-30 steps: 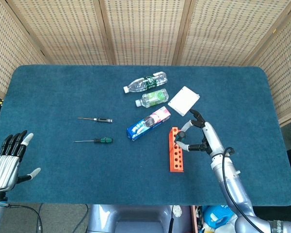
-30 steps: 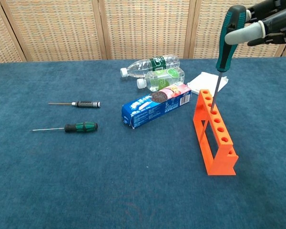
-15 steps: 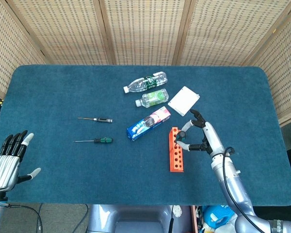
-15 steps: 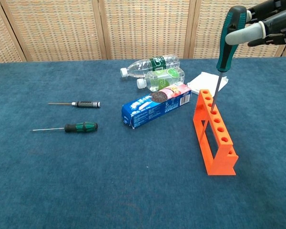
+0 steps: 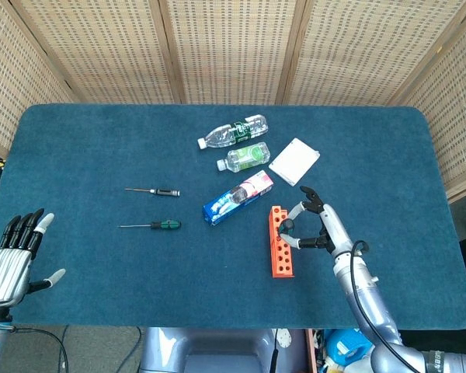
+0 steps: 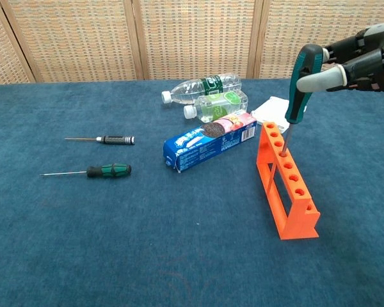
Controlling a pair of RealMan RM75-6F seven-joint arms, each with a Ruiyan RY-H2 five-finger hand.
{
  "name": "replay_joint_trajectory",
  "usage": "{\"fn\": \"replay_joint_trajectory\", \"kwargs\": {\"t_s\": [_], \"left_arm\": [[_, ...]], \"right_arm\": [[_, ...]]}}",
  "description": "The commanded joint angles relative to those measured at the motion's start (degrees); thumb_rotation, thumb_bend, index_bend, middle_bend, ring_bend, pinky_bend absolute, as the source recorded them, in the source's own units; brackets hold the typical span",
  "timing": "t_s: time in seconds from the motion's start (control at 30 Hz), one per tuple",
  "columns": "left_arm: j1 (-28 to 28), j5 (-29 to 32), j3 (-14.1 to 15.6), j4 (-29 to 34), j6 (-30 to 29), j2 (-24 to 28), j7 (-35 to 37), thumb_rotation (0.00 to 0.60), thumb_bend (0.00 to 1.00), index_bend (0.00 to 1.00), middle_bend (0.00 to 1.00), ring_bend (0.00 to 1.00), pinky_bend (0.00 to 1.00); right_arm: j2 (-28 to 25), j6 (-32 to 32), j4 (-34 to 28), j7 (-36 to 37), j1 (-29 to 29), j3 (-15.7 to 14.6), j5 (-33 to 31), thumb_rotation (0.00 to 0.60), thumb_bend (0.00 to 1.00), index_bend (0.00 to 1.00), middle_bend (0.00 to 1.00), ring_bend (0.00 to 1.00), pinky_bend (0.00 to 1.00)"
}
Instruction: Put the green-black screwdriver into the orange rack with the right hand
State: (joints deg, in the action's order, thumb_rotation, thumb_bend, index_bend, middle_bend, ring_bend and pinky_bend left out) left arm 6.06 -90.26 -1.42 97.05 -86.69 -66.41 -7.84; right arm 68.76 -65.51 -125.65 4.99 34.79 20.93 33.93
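Observation:
My right hand holds a green-black screwdriver upright by its handle above the orange rack. The thin shaft runs down into one of the rack's far holes. The rack stands on the blue cloth at centre right with its row of holes facing up. From the head view the screwdriver handle shows end-on at the rack's far end. My left hand hovers open at the table's near left edge, holding nothing.
A second green-black screwdriver and a black-handled one lie at the left. Left of the rack's far end lies a blue biscuit box. Behind it lie two plastic bottles and a flat white packet.
My right hand has come down and slightly nearer with the screwdriver, and the shaft has sunk deeper into the rack. The rack has shifted a little. The left hand has not moved.

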Motion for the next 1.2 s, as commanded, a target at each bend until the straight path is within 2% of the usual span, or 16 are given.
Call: {"fn": "replay_joint_trajectory", "kwargs": {"t_s": [0.03,0.27,0.73,1.2], "left_arm": [[0.00,0.03,0.00,0.00,0.02,-0.03,-0.03,0.600,0.00,0.00,0.00,0.00,0.00],[0.02,-0.06,0.12,-0.01,0.12,-0.11,-0.21,0.600,0.00,0.00,0.00,0.00,0.00],[0.15,0.06,0.10,-0.19,0.36,-0.21,-0.14,0.600,0.00,0.00,0.00,0.00,0.00],[0.11,0.15,0.07,-0.23,0.28,-0.19,0.02,0.600,0.00,0.00,0.00,0.00,0.00]], "right_arm": [[0.97,0.53,0.94,0.58,-0.32,-0.68,0.73,0.600,0.19,0.69,0.04,0.00,0.00],[3.98,2.82,4.10,3.97,-1.67,-2.14,4.36,0.600,0.19,0.69,0.04,0.00,0.00],[7.76,6.23,9.56,6.70,-2.90,-4.04,7.23,0.600,0.19,0.68,0.04,0.00,0.00],[7.53,7.85,9.84,7.60,-3.62,-4.03,9.86,0.600,0.19,0.35,0.00,0.00,0.00]]}}
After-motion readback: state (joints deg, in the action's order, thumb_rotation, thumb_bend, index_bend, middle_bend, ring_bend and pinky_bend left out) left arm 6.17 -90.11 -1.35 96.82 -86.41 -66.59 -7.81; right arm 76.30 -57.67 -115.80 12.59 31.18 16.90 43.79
